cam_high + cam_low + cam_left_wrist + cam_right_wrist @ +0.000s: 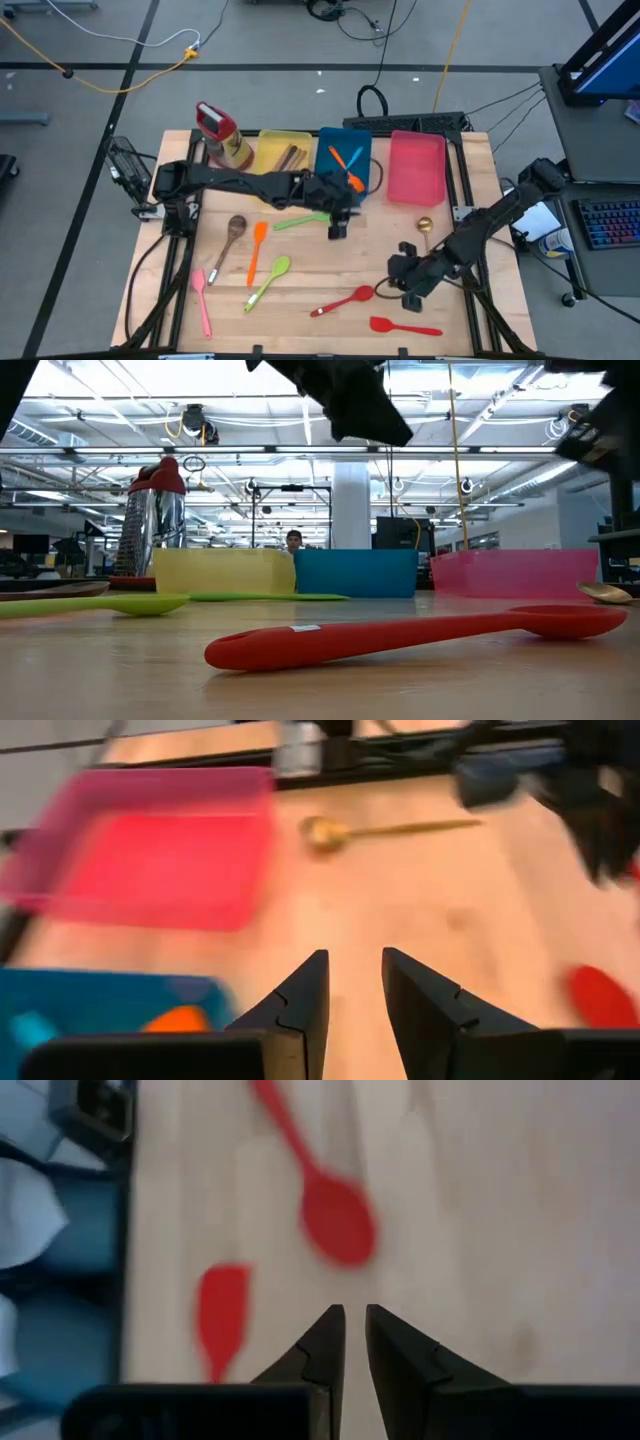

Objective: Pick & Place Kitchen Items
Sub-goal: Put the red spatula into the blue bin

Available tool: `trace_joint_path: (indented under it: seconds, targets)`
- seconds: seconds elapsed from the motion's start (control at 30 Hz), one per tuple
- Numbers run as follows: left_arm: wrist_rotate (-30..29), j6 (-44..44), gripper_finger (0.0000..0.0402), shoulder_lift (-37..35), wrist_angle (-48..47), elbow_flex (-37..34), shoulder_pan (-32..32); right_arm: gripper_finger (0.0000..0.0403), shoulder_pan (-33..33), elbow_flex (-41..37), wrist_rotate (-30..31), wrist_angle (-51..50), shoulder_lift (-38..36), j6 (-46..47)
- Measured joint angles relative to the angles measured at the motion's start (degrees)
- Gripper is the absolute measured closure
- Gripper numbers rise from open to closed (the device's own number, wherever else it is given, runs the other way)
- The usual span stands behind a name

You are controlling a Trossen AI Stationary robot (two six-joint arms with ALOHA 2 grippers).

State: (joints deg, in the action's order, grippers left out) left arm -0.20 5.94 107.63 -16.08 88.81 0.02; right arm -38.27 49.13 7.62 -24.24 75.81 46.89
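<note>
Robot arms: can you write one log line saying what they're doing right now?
left end effector: empty, beside blue tray | right end effector: empty, near red spoon | gold spoon: on table

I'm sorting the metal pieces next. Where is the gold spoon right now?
In the high view the gold spoon lies on the bare table's right half, just below the pink tray and beside the right arm.

red spoon (420,635) foreground | green spoon (95,603) left | trays behind, seemingly three
</note>
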Motion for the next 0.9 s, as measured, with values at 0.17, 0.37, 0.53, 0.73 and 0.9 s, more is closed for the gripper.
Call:
trace_joint_path:
  seconds: [0.17,0.37,0.53,0.73,0.9]
  targets:
    - [2.3,0.0,0.0305,0.0,1.3,-0.1,-4.1,0.0365,-4.2,3.3,-4.8,-3.6,0.9,13.4]
    - [3.0,0.3,0.0305,2.1,4.8,-0.2,-8.9,0.0367,-10.5,4.0,-18.5,-4.0,6.4,31.5]
    - [3.0,-0.4,0.0305,5.8,13.5,-0.1,-12.5,0.0390,-15.6,6.3,-25.8,-3.7,10.9,43.5]
    - [3.2,-0.4,0.0305,10.1,18.7,-0.1,-15.4,0.0401,-19.1,7.9,-26.1,-3.9,14.9,52.3]
    - [3.2,-1.6,0.0304,13.7,23.1,-0.1,-17.0,0.0402,-21.0,7.9,-28.9,-3.1,18.3,53.6]
